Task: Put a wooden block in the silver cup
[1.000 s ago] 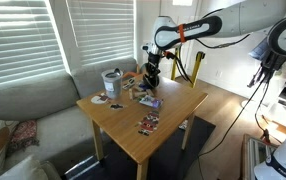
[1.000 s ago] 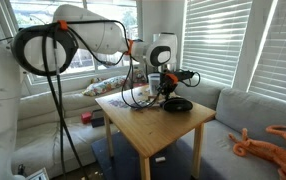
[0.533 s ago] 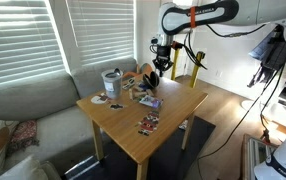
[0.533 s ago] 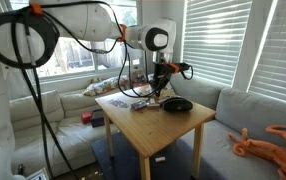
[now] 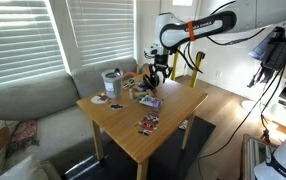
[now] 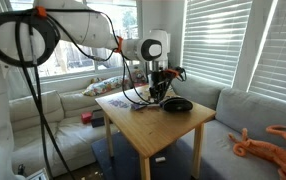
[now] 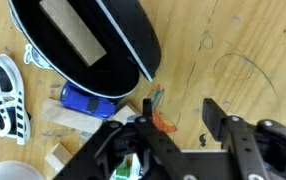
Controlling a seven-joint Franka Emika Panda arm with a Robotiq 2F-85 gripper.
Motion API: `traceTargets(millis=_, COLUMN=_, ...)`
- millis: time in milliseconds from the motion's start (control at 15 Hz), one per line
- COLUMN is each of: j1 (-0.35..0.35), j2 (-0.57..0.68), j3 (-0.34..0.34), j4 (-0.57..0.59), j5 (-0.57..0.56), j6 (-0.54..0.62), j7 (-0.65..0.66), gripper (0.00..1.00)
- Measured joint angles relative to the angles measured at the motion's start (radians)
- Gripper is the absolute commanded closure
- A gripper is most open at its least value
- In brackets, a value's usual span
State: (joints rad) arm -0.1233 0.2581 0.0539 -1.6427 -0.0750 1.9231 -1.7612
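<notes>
End effector (image 7: pixel 173 130): released, fingers spread with nothing clasped; held low over the desk (image 5: pixel 173 105), beside the black case (image 7: pixel 135 35).
Case: a wooden block (image 7: pixel 73 30) is seen lying inside.
Silver cup (image 5: pixel 111 80): upright at the desk's far left corner, apart from the end effector.

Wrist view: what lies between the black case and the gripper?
A blue object and pale wooden blocks lie there, shown in the wrist view.
</notes>
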Motion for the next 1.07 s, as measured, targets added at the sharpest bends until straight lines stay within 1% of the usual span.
traceTargets(millis=67, j1=0.002, j2=0.003, j3=-0.001, j4=0.0, j5=0.001, j6=0.0, j7=0.0, gripper=0.3)
traceTargets(millis=133, j1=0.001, j2=0.003, j3=-0.003, j4=0.001, j5=0.001, j6=-0.001, j7=0.0, gripper=0.26)
traceTargets(millis=200, j1=0.001, j2=0.002, j3=-0.006, j4=0.004, j5=0.001, j6=-0.001, j7=0.0, gripper=0.06)
traceTargets(millis=267, j1=0.001, j2=0.001, j3=-0.007, j4=0.005, j5=0.001, j6=-0.002, j7=0.0, gripper=0.06)
traceTargets(millis=333, j1=0.002, j2=0.001, j3=-0.007, j4=0.005, j5=0.001, j6=-0.002, j7=-0.006, gripper=0.0)
traceTargets(millis=400, j1=0.004, j2=0.002, j3=-0.005, j4=0.0, j5=0.001, j6=-0.002, j7=-0.029, gripper=0.0)
traceTargets(millis=600, j1=0.019, j2=0.006, j3=0.004, j4=-0.026, j5=0.002, j6=0.012, j7=-0.154, gripper=0.0)
traceTargets(millis=867, j1=0.038, j2=0.029, j3=0.011, j4=-0.06, j5=-0.001, j6=0.094, j7=-0.296, gripper=0.0)
traceTargets(millis=1067, j1=0.038, j2=0.062, j3=0.008, j4=-0.06, j5=-0.007, j6=0.151, j7=-0.357, gripper=0.0)
